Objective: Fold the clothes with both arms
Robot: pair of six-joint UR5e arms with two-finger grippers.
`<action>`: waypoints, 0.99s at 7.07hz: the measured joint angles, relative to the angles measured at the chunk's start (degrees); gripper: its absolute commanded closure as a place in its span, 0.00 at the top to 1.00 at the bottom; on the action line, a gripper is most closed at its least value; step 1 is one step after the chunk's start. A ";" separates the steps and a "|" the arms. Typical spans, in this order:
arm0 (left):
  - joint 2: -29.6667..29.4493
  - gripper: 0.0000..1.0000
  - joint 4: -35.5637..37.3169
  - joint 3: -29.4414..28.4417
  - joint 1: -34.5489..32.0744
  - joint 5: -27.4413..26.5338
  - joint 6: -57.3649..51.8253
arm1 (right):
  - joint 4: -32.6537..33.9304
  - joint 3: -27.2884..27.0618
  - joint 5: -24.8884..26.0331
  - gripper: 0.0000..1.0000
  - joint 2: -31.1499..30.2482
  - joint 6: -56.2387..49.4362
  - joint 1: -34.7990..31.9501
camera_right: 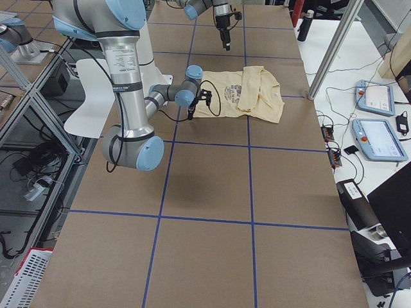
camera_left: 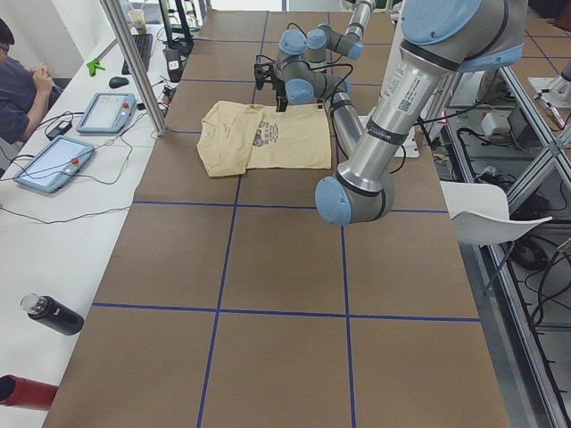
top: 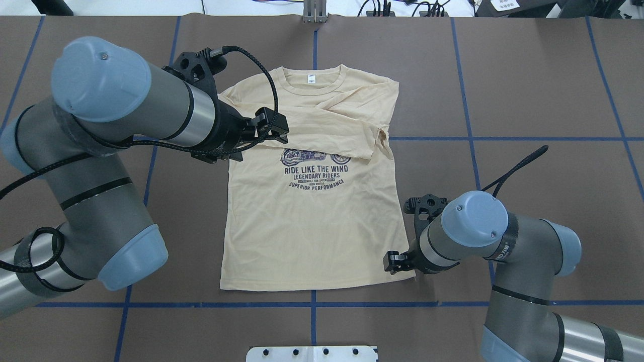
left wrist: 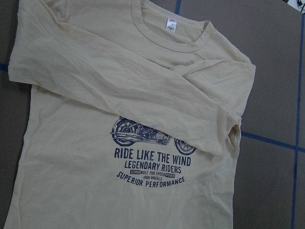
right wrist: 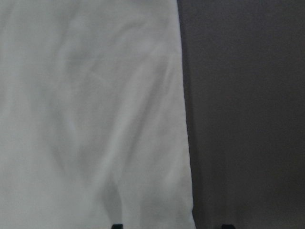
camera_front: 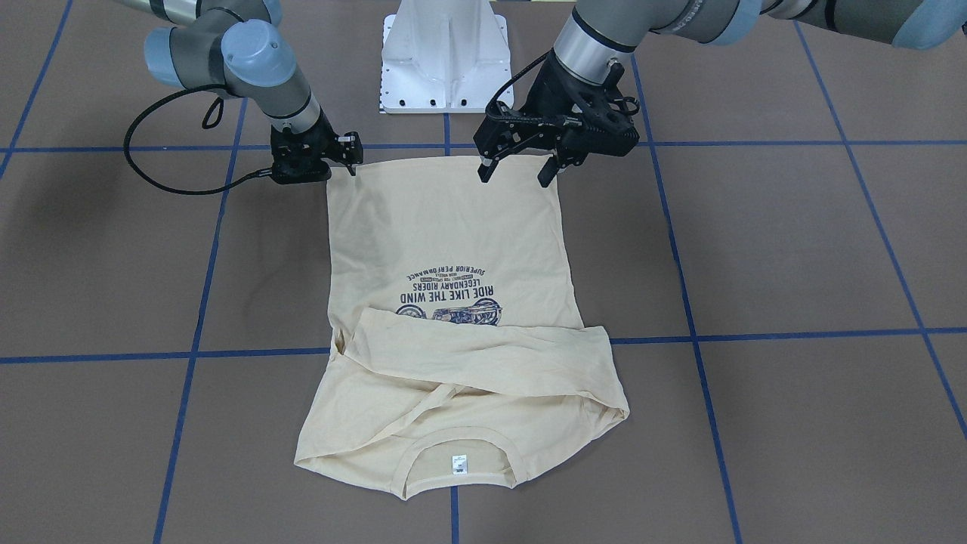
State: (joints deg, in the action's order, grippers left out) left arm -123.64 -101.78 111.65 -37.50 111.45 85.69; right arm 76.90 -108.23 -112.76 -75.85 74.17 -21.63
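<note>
The cream-yellow T-shirt (top: 307, 226) lies flat on the brown table with its navy print (top: 316, 171) up and its collar (top: 314, 80) away from the robot. Its sleeves are folded across the chest (camera_front: 483, 355). My left gripper (camera_front: 514, 177) hangs open well above the shirt, holding nothing; its wrist view looks down on the shirt (left wrist: 143, 119) from a height. My right gripper (camera_front: 349, 156) is low at the hem corner (top: 402, 274). Its fingertips (right wrist: 116, 225) stand apart, open, with the shirt's side edge (right wrist: 183, 119) between them.
The white pedestal base (camera_front: 446, 60) stands at the robot's side of the table. Blue tape lines (top: 313, 304) grid the brown surface. A side table with tablets (camera_left: 53, 165), bottles and a seated person (camera_left: 18, 80) runs along the far edge.
</note>
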 measured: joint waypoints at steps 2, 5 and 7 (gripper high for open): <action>0.11 0.99 0.00 0.07 -0.02 0.00 0.00 | 0.06 0.22 -0.16 0.63 0.06 0.01 0.34; 0.29 0.99 0.06 0.34 -0.15 0.00 0.00 | 0.09 0.29 -0.32 0.39 0.05 0.04 0.51; 0.33 0.99 0.05 0.40 -0.20 0.00 0.00 | 0.09 0.32 -0.65 0.15 0.01 0.09 0.53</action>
State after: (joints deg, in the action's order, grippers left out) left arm -123.32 -101.73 112.05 -37.70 111.45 85.69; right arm 77.00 -107.90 -113.41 -75.84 74.26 -21.10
